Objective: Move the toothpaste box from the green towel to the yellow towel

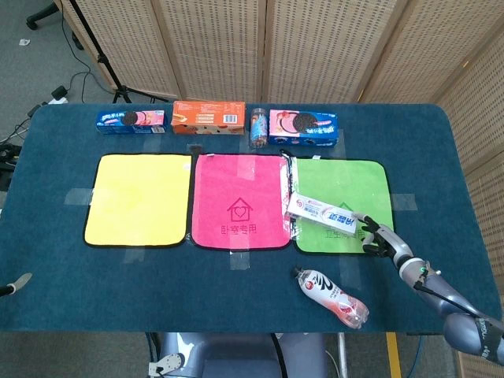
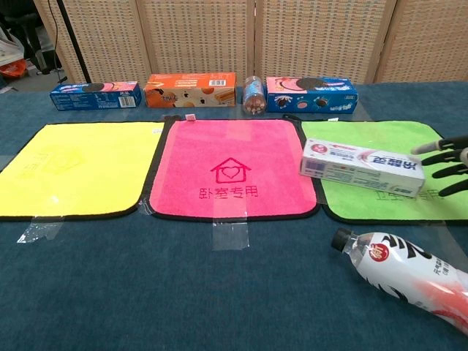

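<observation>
The white toothpaste box (image 1: 324, 214) (image 2: 362, 167) lies slanted across the left edge of the green towel (image 1: 350, 179) (image 2: 380, 135), its left end over the seam with the pink towel (image 1: 240, 201). My right hand (image 1: 379, 238) (image 2: 447, 164) is low at the box's right end, fingers spread and stretched toward it, touching or nearly touching that end; nothing is gripped. The yellow towel (image 1: 140, 198) (image 2: 73, 168) lies bare at the far left. Only a tip of my left hand (image 1: 16, 285) shows at the table's front left edge.
A plastic drink bottle (image 1: 332, 296) (image 2: 409, 274) lies on its side in front of the green towel, close to my right forearm. Along the back stand a blue cookie box (image 1: 131, 120), an orange box (image 1: 209, 118), a small can (image 1: 257, 128) and another blue cookie box (image 1: 303, 127).
</observation>
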Controlling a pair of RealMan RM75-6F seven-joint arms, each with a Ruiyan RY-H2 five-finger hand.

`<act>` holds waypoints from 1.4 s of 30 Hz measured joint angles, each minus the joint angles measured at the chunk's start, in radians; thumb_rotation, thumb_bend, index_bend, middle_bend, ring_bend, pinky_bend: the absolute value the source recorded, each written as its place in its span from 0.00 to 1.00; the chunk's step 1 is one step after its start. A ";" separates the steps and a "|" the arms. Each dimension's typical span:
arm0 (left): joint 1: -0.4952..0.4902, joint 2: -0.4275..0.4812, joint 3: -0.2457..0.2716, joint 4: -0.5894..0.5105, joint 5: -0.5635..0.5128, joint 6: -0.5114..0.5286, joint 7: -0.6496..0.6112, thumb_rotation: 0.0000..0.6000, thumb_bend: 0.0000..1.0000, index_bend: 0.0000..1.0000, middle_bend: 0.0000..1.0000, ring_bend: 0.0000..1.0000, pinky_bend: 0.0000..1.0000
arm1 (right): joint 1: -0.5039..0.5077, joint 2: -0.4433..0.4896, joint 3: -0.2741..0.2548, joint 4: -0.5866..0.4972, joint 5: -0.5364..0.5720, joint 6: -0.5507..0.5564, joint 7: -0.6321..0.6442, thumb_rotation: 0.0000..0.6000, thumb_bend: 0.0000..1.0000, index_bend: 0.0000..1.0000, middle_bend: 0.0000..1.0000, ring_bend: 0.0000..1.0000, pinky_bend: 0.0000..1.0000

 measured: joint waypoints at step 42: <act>-0.038 -0.014 -0.022 0.014 -0.070 -0.070 0.037 1.00 0.00 0.00 0.00 0.00 0.00 | 0.536 -0.254 -0.043 0.066 0.719 0.139 -0.416 1.00 1.00 0.00 0.00 0.00 0.19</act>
